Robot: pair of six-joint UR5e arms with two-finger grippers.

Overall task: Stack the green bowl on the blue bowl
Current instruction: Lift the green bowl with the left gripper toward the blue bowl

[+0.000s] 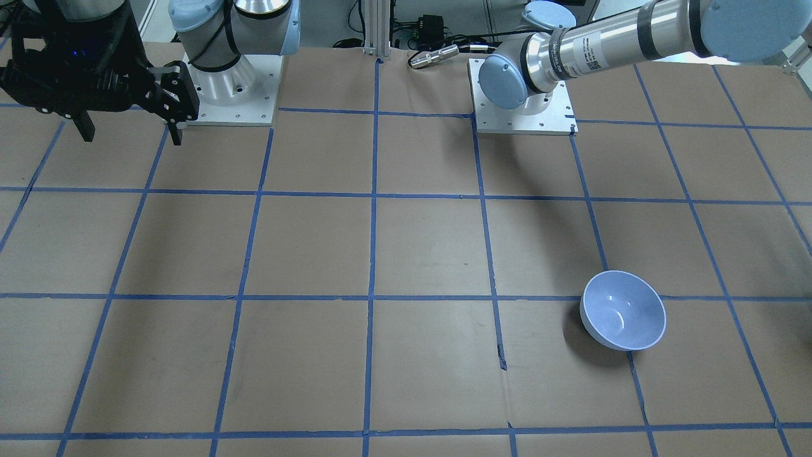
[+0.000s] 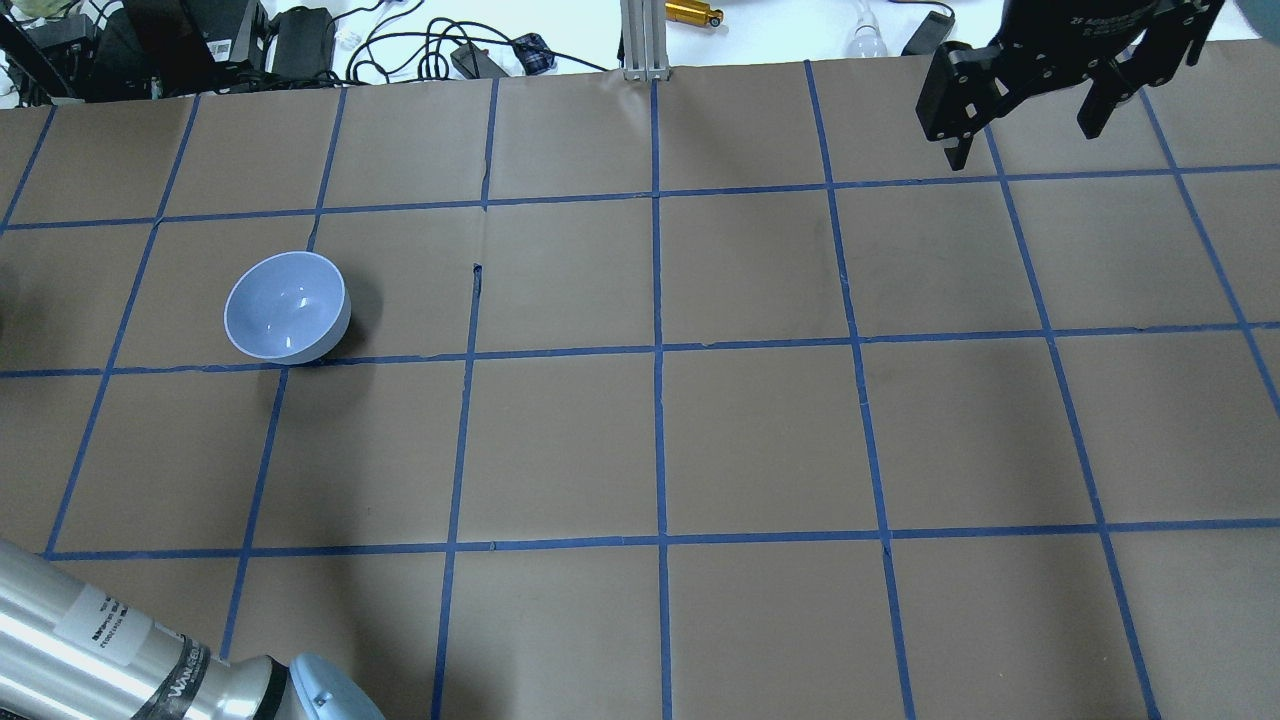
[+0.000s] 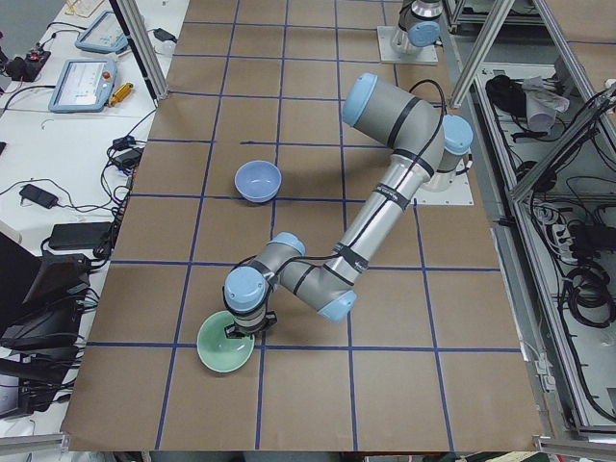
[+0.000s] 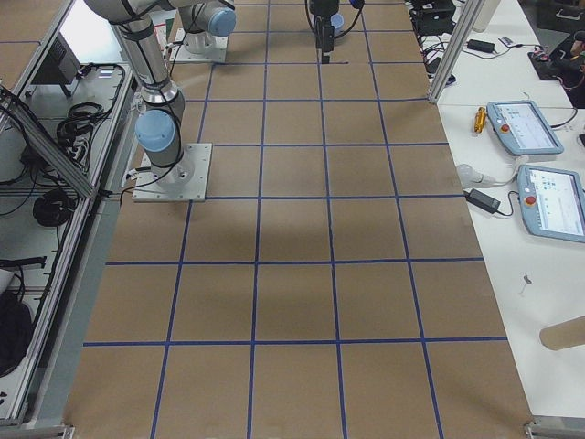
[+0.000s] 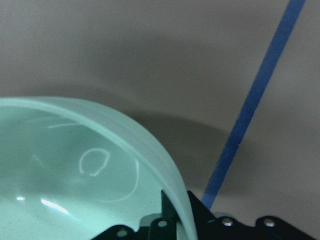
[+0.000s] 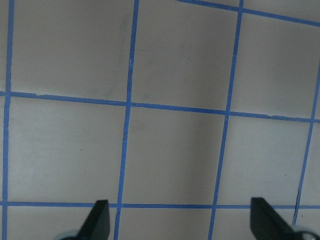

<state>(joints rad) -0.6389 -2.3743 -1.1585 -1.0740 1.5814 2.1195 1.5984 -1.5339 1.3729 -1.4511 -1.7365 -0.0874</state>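
Note:
The green bowl stands near the table's end on my left side, seen in the exterior left view. It fills the lower left of the left wrist view. My left gripper has the bowl's rim between its jaws, one finger inside and the other outside, both touching it. The blue bowl stands upright and empty further along the table, apart from the green bowl. My right gripper is open and empty, high over the far right side.
The brown table has a grid of blue tape lines. Cables and boxes lie beyond its far edge. Tablets sit on the side bench. The arm bases stand at the robot's edge.

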